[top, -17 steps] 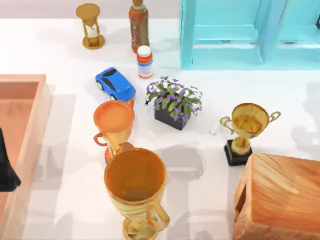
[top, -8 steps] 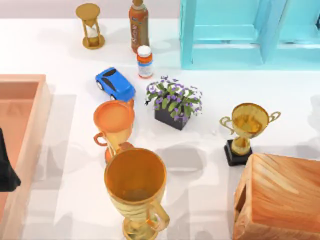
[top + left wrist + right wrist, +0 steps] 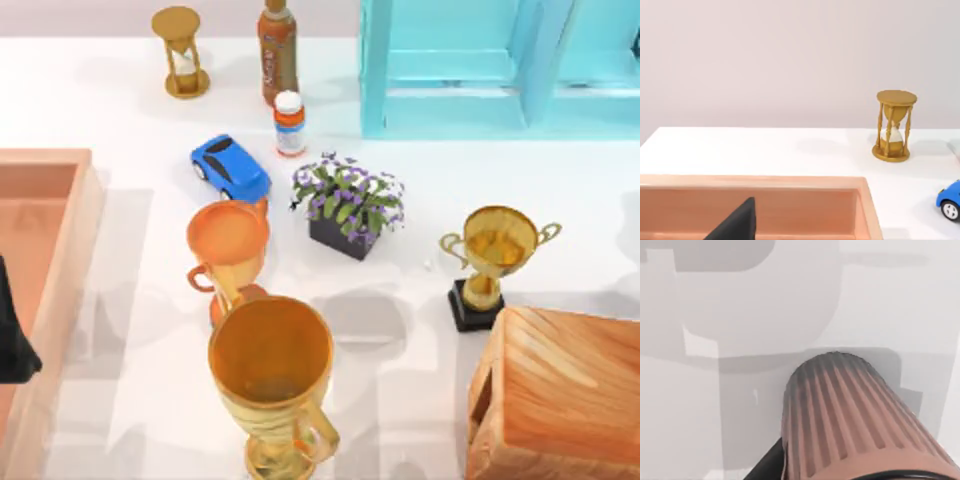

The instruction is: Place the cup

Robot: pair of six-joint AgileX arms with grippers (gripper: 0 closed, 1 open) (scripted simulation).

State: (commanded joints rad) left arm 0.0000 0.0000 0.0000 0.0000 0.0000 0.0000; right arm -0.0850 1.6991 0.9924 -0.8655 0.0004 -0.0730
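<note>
Right gripper and its load, right wrist view. One dark finger lies against the side of the ribbed brown cup; the opposite finger is hidden behind the cup wall. The jaws are closed as far as the cup's width allows, and the cup hangs clear of the white table, with its grey shadow on the surface beneath it. The stretch of table below the cup is bare.

Left gripper, top view: parked at the left edge over the salmon-coloured tray.

Surroundings, top view. A large gold trophy stands at the near edge. Just behind it is an orange trophy, and beyond that a blue toy car. A potted plant with purple flowers occupies the centre. A small gold trophy on a black base stands to the plant's right, just beside a wooden box in the near right corner. Along the far side are an hourglass, a brown bottle, a white pill bottle and a turquoise cabinet.
</note>
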